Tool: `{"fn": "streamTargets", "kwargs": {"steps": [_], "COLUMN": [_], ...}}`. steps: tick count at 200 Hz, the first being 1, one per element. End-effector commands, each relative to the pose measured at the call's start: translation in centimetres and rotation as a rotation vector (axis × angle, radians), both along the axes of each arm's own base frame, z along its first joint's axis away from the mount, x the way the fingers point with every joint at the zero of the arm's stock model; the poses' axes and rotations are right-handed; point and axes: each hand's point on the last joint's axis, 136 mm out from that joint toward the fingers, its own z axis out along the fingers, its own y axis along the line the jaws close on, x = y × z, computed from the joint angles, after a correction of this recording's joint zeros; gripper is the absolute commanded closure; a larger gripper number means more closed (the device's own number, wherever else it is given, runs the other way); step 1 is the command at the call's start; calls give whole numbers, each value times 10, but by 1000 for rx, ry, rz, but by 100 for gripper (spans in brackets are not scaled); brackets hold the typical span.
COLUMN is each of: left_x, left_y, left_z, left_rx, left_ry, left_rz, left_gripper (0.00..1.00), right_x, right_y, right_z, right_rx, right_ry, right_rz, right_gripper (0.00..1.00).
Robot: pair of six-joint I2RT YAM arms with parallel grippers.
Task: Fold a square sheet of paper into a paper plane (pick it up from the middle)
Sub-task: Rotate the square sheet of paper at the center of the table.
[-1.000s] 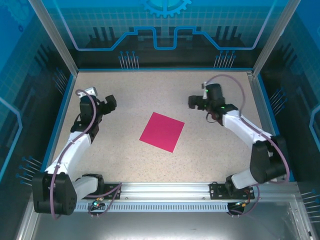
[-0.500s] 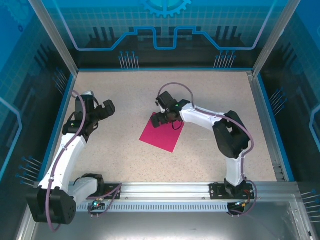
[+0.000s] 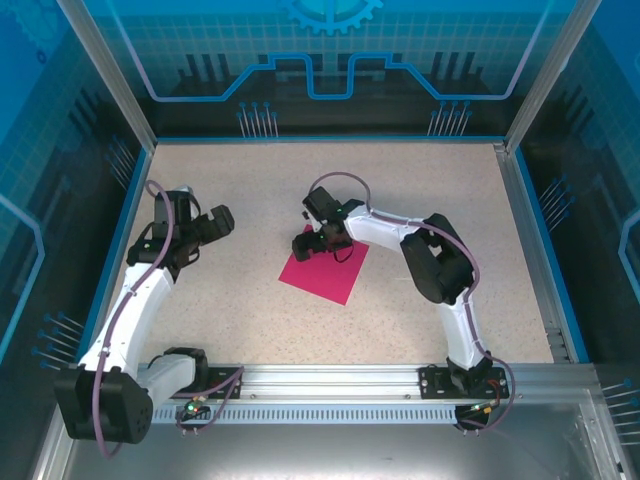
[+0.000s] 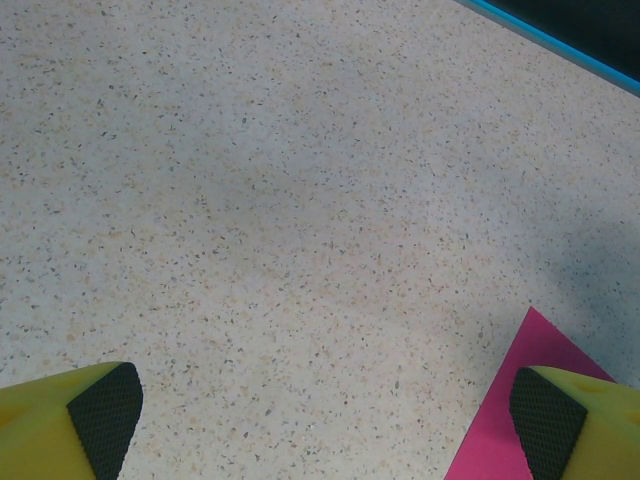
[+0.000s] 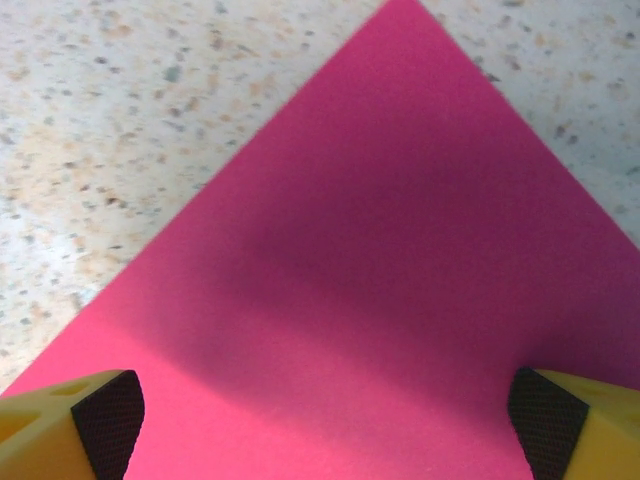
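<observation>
Newly, right pincer (image 3: 318,243), jaws apart, swung over the flat square sheet of paper (image 3: 325,275); left pincer (image 3: 215,222) also open; folding unbegun.

speckled beige tabletop (image 3: 250,320), blue border strip (image 3: 330,139)

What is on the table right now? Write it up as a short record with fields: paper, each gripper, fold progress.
paper: square sheet of paper, magenta-pink, lying flat on the table
left gripper: open, above bare table to the left of the sheet, holding nothing
right gripper: open, over the sheet near its far corner; contact cannot be told
fold progress: none visible, sheet not yet picked up
</observation>
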Motion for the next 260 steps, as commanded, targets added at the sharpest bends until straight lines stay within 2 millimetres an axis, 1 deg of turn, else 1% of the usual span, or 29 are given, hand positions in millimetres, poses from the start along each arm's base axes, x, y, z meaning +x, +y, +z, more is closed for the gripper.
{"fn": "streamTargets", "kwargs": {"steps": [1, 20, 35, 47, 68, 83, 94, 105, 118, 129, 147, 159, 178, 191, 221, 260], "left_x": [1, 1, 1, 2, 2, 2, 2, 2, 2, 2, 1, -1, -2, -3, -3, -2], "left_y": [-5, -5, -5, -6, -7, -7, -8, -9, -11, -11, -12, -12, -13, -13, -14, -14], "left_z": [9, 9, 8, 8, 8, 7, 6, 7, 6, 7, 6, 6, 3, 2, 2, -1], "left_rx": [-1, -6, -8, -13, -19, -24, -28, -36, -45, -50, -53, -55, -59, -59, -62, -64], "left_ry": [-6, -4, -3, -1, 1, 3, 3, 1, 3, 2, 7, 10, 16, 20, 21, 30], "left_rz": [-28, -26, -26, -25, -27, -26, -27, -28, -35, -36, -38, -39, -39, -41, -47, -47], "left_gripper": [2, 1, 1, 1, 1, 2, 2, 2, 2, 1, 2, 2, 2, 1, 2, 2], "right_x": [-5, -14, -25, -39, -69, -88, -98, -99, -94, -88, -84, -83, -79, -76, -71, -73], "right_y": [-33, -66, -95, -120, -160, -180, -187, -188, -188, -183, -178, -172, -158, -152, -153, -154], "right_z": [-19, -29, -31, -33, -29, -23, -18, -9, 5, 18, 28, 27, 19, 14, 4, -10], "right_rx": [-41, -86, -113, -157, -248, -290, -297, -288, -282, -267, -262, -251, -220, -214, -254, -284], "right_ry": [101, 134, 156, 177, 196, 197, 199, 187, 159, 138, 138, 149, 170, 188, 202, 239], "right_rz": [-107, -184, -249, -297, -364, -406, -430, -437, -432, -417, -410, -423, -425, -433, -444, -460], "right_gripper": [2, 2, 2, 1, 1, 1, 1, 1, 1, 1, 1, 1, 0, 1, 1, 1]}}
